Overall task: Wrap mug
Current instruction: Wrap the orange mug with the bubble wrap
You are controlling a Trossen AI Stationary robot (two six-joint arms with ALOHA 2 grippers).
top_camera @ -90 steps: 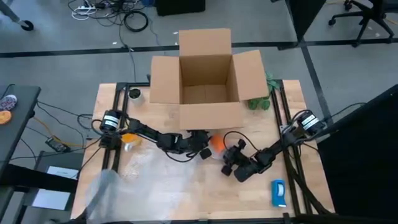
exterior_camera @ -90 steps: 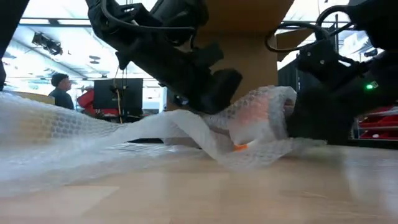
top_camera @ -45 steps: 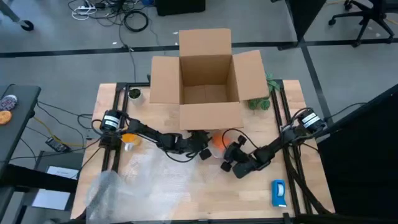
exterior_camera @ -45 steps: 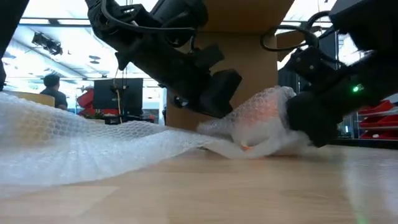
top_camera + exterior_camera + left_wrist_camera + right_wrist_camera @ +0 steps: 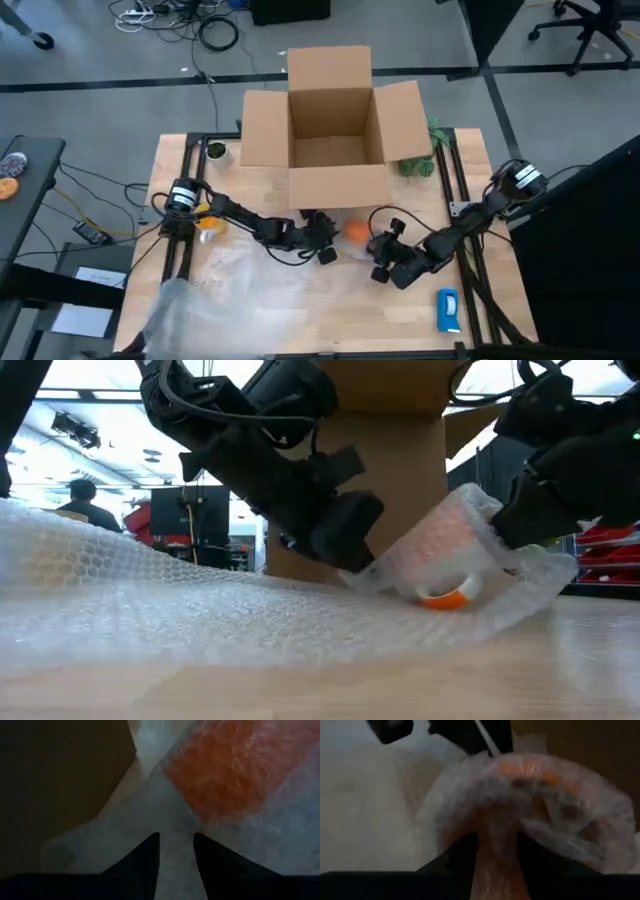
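Right gripper (image 5: 383,254) pinches the bubble wrap (image 5: 150,610) at the mug's right; the left gripper (image 5: 327,240), fingers narrowly apart with wrap between them, sits just left of it. Near the cardboard box (image 5: 331,120), the orange mug (image 5: 440,555) lies tilted, veiled in wrap, its handle showing through.

My right gripper (image 5: 500,550) tipped the mug (image 5: 440,555) up on one side, still near the cardboard box (image 5: 335,125). Bubble wrap (image 5: 150,610) got pulled flatter under it.
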